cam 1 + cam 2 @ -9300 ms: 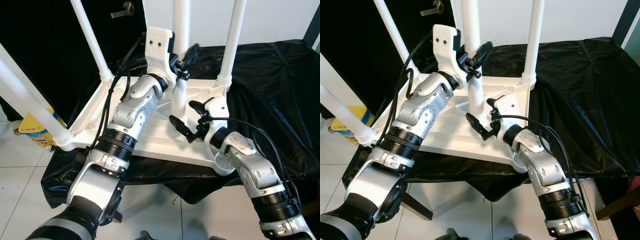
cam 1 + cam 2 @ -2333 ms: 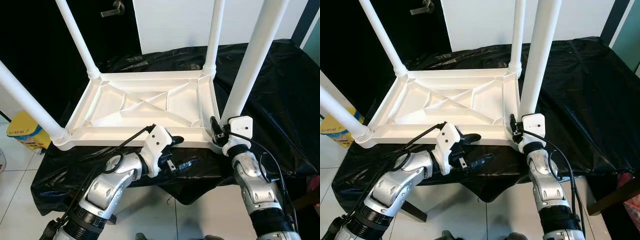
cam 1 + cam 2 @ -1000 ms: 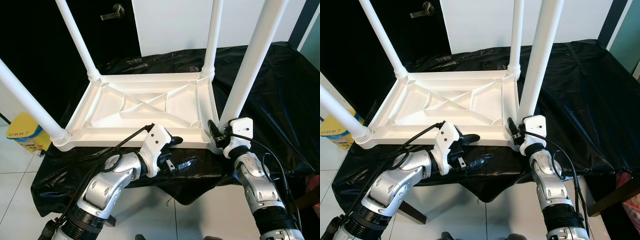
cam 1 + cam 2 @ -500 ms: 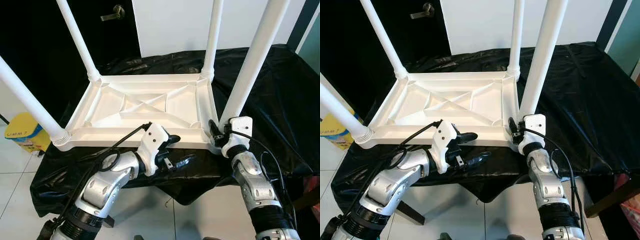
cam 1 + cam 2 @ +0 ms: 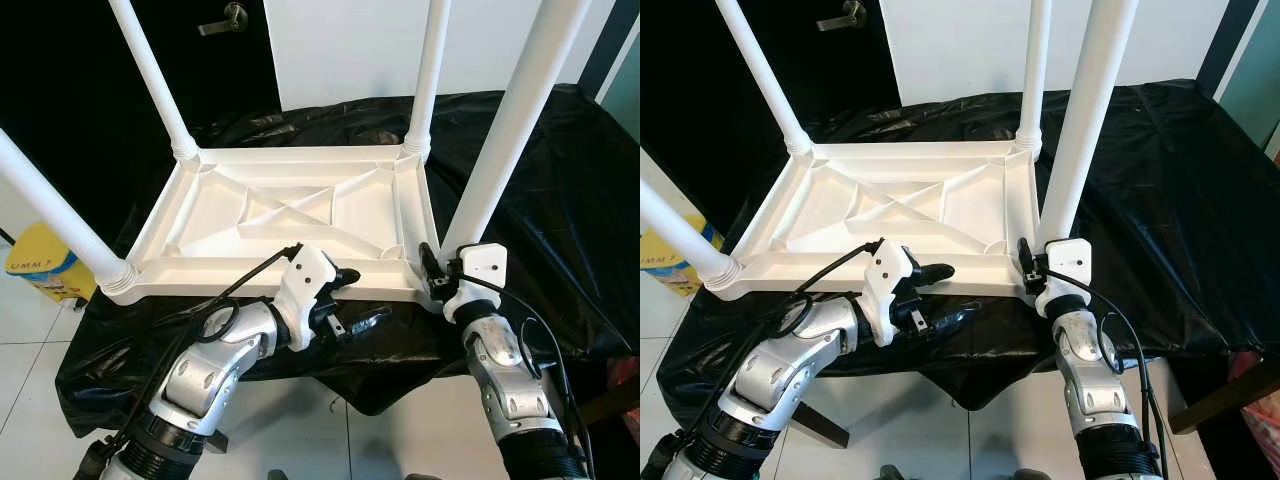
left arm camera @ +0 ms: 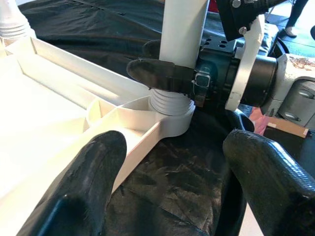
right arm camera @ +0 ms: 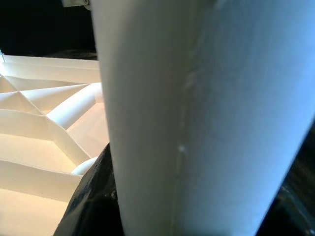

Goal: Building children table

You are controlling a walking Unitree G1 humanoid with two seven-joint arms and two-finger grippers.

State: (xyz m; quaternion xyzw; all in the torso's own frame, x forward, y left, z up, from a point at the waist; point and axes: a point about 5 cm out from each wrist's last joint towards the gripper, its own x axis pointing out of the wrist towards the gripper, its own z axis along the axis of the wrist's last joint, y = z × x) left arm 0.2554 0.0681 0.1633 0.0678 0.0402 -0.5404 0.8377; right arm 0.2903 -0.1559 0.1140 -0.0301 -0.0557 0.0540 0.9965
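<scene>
Left wrist view shows the right gripper pinching the near-right leg just above its threaded socket. That leg stands upright at the near right corner of the upturned tabletop, which lies on the black cloth. The left gripper, fingers spread, hovers at the near edge, left of the leg, so the right arm is nearer.
</scene>
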